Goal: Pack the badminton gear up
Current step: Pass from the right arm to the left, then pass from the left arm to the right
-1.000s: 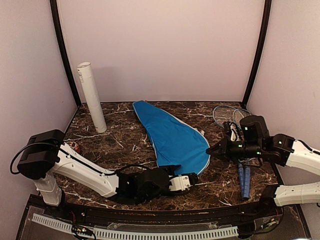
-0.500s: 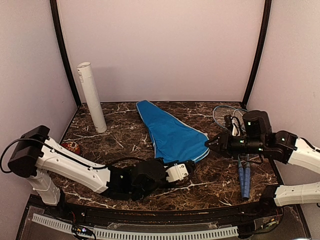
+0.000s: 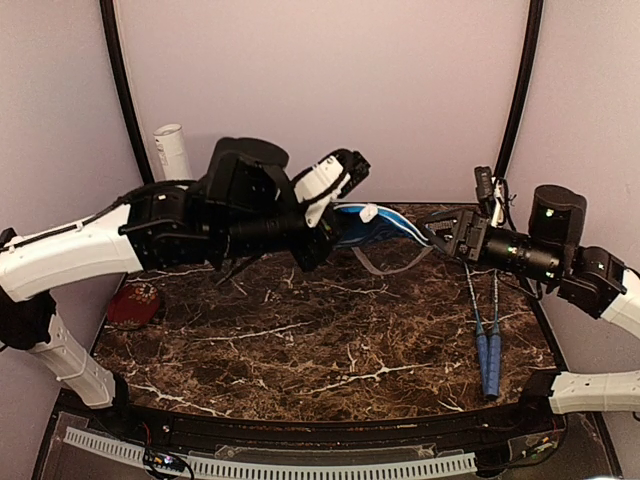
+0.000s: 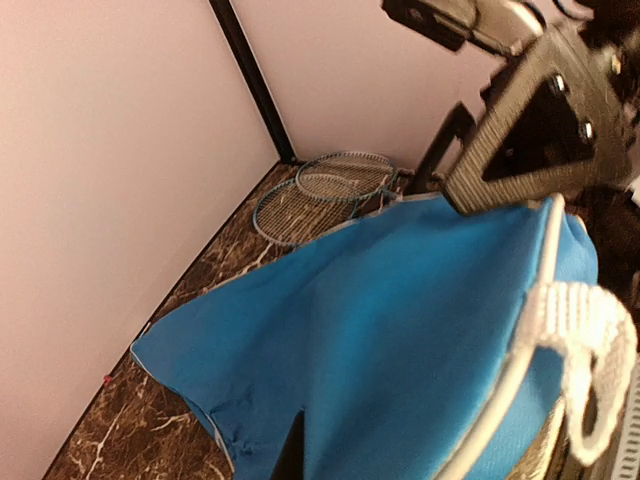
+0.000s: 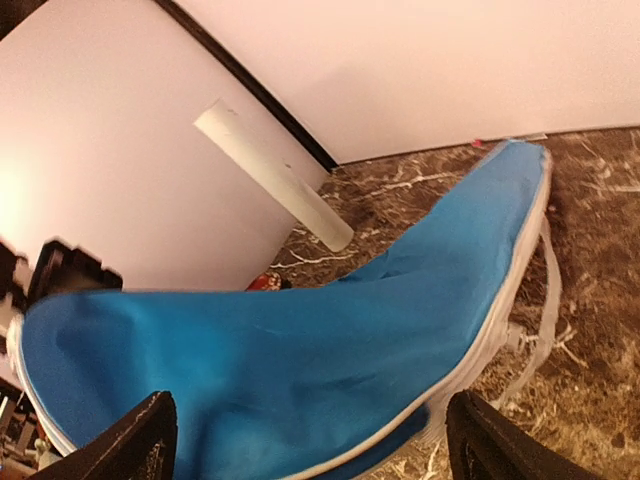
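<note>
Blue cover (image 3: pixel 385 222): held up above the table, probably to open its mouth.
Left gripper (image 3: pixel 352 212): clamped on cover edge.
Right gripper (image 3: pixel 437 238): spread wide at far end, gripping nothing.
Rackets (image 3: pixel 481 352): flat at right, awaiting cover.

Soft, even light fills the top view. The pale walls (image 3: pixel 320 90) take a faint pink cast, and the dark marble table (image 3: pixel 300 340) shows only a dull sheen and weak shadows. In the left wrist view the blue cover (image 4: pixel 380 330) looks soft, and the white strap (image 4: pixel 580 330) near the right edge is blurred. In the right wrist view the left wall is washed bright. The fingers (image 5: pixel 140 440) of the right gripper (image 5: pixel 310 400) sit dark and unfocused in the near corners, while the white tube (image 5: pixel 270 175) stays fairly crisp.
</note>
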Motion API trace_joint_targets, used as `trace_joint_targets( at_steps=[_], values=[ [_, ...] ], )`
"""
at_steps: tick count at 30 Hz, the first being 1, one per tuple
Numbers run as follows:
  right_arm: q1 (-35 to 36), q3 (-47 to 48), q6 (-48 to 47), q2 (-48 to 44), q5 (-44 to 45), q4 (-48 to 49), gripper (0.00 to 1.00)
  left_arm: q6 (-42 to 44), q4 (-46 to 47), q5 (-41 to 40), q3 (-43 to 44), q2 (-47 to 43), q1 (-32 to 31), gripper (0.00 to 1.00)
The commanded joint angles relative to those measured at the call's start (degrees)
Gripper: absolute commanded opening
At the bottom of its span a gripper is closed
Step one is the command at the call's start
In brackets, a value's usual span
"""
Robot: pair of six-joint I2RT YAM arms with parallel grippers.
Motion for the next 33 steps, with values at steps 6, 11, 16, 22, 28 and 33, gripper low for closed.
trace_joint_targets(
  at_steps=[6,11,16,22,28,33],
  values=[
    [-0.3,-10.6,-7.4,-11.8,-9.6,19.7,0.95,-16.6,-20.8,21.8,22.1,1.5,5.8,0.00],
    [-0.3,-11.5,-9.3,-16.9,-4.5,18.5,1.00,-20.8,-22.2,27.7,23.1,0.5,10.0,0.00],
    [-0.4,-11.4,-13.6,-16.1,-6.4,18.1,1.00,-21.2,-23.5,34.3,26.5,1.2,11.5,0.00],
    [-0.4,-7.8,-19.9,-9.2,-9.3,17.6,1.00,-20.6,-24.2,37.5,28.2,1.2,12.1,0.00],
    [-0.4,-1.6,-28.1,-2.2,-7.7,13.7,1.00,-20.1,-24.4,39.1,28.4,1.0,12.3,0.00],
    [-0.4,1.3,-32.9,1.1,-7.0,12.8,0.99,-20.9,-23.5,41.2,29.0,0.4,13.0,0.00]
  ],
)
